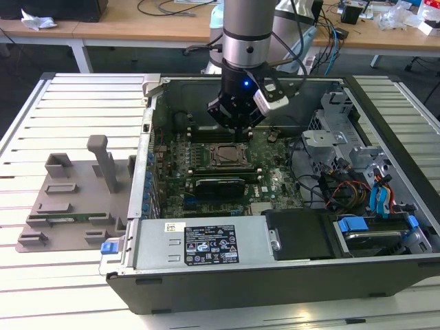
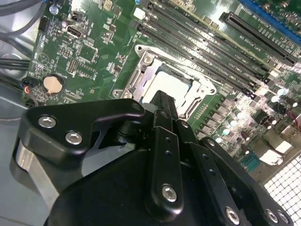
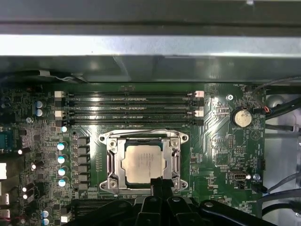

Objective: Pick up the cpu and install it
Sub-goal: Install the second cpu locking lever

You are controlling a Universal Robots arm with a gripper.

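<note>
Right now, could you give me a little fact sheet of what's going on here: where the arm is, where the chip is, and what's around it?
place: open computer case on a slatted table
gripper: above the motherboard, near the socket
cpu: lying flat in the socket, silver top up
gripper and cpu: a finger reaches over the socket's edge; contact cannot be told
beside socket: memory slots, coin battery
outside case: grey tray at the exterior view's left
</note>
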